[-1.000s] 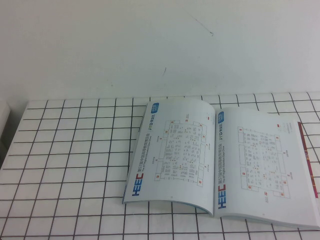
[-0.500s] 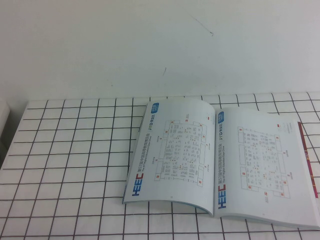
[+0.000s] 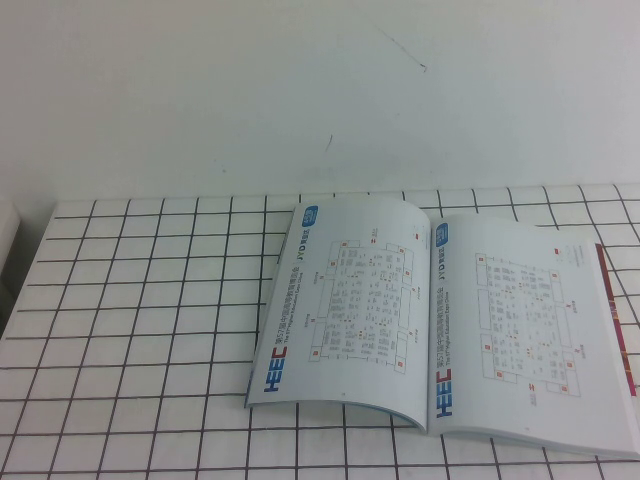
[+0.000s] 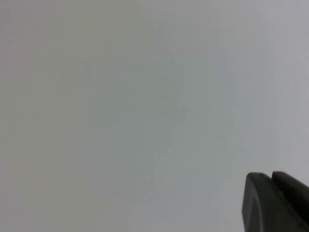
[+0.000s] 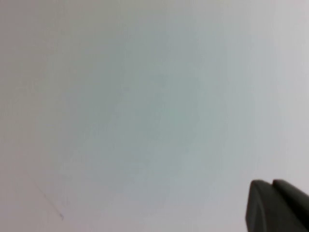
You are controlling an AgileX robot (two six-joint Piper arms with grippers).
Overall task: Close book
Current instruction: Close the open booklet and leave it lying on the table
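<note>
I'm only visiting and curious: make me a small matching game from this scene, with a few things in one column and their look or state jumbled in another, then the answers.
Things
1. book
2. table
3. wall
4. left gripper and right gripper

Looks or states
A. white with black grid lines
B. lying open, one side arched upward
C. absent from the high view; only a dark tip shows in each wrist view
D. plain white with a few faint marks

Pairs: 1-B, 2-A, 3-D, 4-C
</note>
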